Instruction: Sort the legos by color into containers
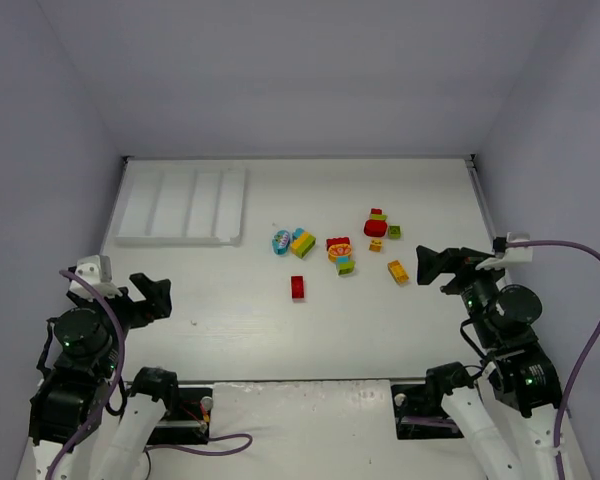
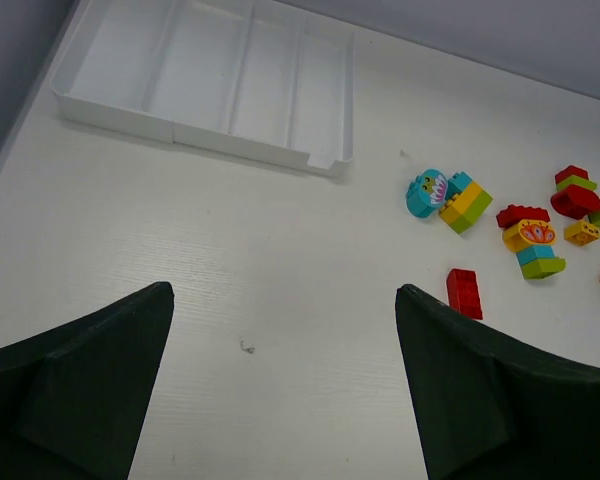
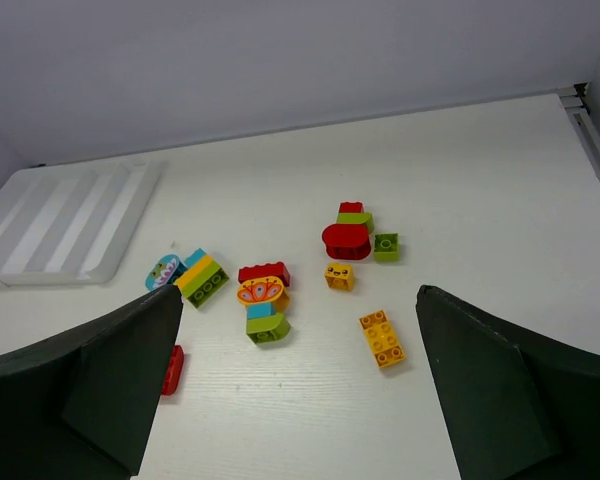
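Note:
The legos lie loose mid-table: a cyan, yellow and green clump (image 1: 294, 242), a red, yellow, cyan and green clump (image 1: 340, 254) (image 3: 264, 298), a single red brick (image 1: 298, 287) (image 2: 464, 292), a flat yellow brick (image 1: 397, 271) (image 3: 381, 338), a red and green clump (image 1: 376, 224) (image 3: 348, 232), and small green (image 3: 386, 246) and yellow (image 3: 339, 276) bricks. The white tray of containers (image 1: 180, 238) (image 2: 240, 150) sits far left, its compartments bare. My left gripper (image 1: 152, 298) (image 2: 282, 290) hovers open over bare table near the left front. My right gripper (image 1: 438, 265) (image 3: 298, 292) stands open right of the yellow brick, holding nothing.
Grey walls close in the table at the back and both sides. A metal rail (image 1: 477, 190) runs along the right edge. Cables loop from both arm bases at the near edge.

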